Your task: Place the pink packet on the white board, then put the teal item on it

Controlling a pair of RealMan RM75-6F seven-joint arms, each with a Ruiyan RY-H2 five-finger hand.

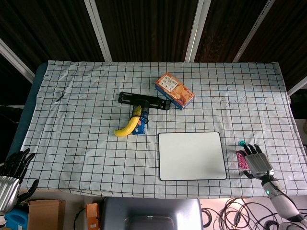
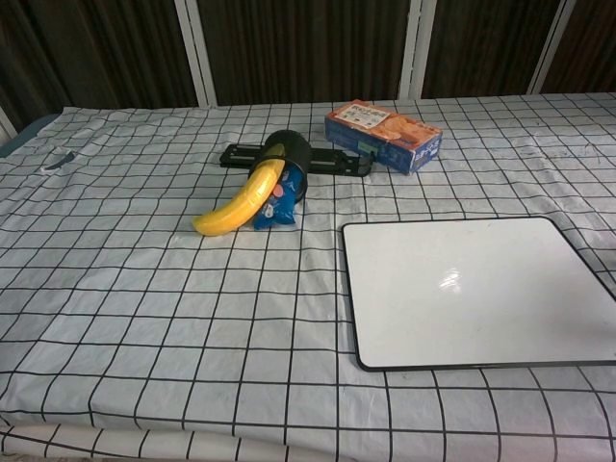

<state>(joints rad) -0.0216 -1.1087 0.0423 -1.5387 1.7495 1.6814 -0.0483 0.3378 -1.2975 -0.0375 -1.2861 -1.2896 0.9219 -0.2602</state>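
The white board [image 1: 192, 155] lies flat near the table's front edge, bare in both views [image 2: 476, 289]. To its right, a small pink packet [image 1: 241, 160] lies on the checked cloth, with a small teal item [image 1: 242, 143] just beyond it. My right hand [image 1: 256, 161] lies beside the packet, its fingers stretched out and apart, covering the packet's right edge; it holds nothing that I can see. My left hand [image 1: 10, 175] hangs off the table's front left corner with fingers spread and empty. The chest view shows neither hand.
A banana [image 1: 127, 127] lies on a blue packet [image 1: 139, 125] left of the board's far corner. Behind them are a black holder [image 1: 144, 100] and an orange snack box [image 1: 174, 90]. Cables hang below the front right edge.
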